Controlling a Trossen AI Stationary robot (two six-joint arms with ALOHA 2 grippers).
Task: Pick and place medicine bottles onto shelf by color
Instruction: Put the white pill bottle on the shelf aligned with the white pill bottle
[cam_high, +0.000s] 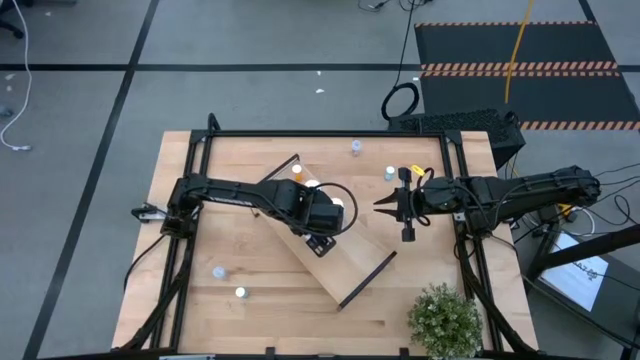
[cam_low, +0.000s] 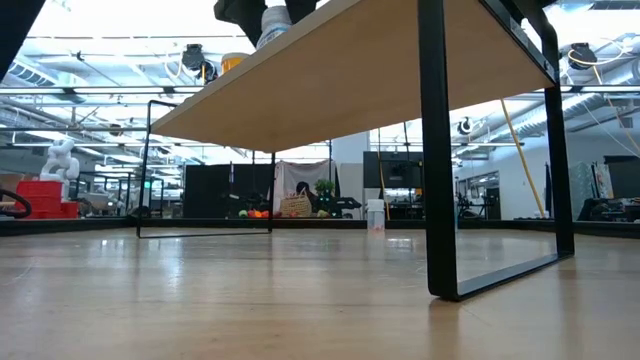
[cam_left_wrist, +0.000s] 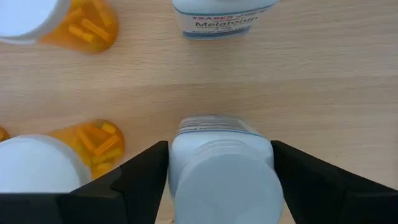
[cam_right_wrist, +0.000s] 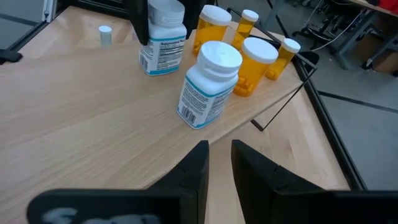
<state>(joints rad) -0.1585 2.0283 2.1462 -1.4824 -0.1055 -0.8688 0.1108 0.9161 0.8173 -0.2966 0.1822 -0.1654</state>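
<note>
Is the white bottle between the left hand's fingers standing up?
Yes, upright: the white bottle stands on the shelf, cap on top.

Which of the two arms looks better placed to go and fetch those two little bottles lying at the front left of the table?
Probably the left. The two loose bottles lie on its side of the table, and the left gripper is open around a white-capped bottle on the shelf. The right gripper waits farther off.

Left gripper (cam_left_wrist: 221, 180) reaches inward with fingers spread wide, while the right gripper (cam_right_wrist: 219, 163) waits opposite, fingers nearly together.
</note>
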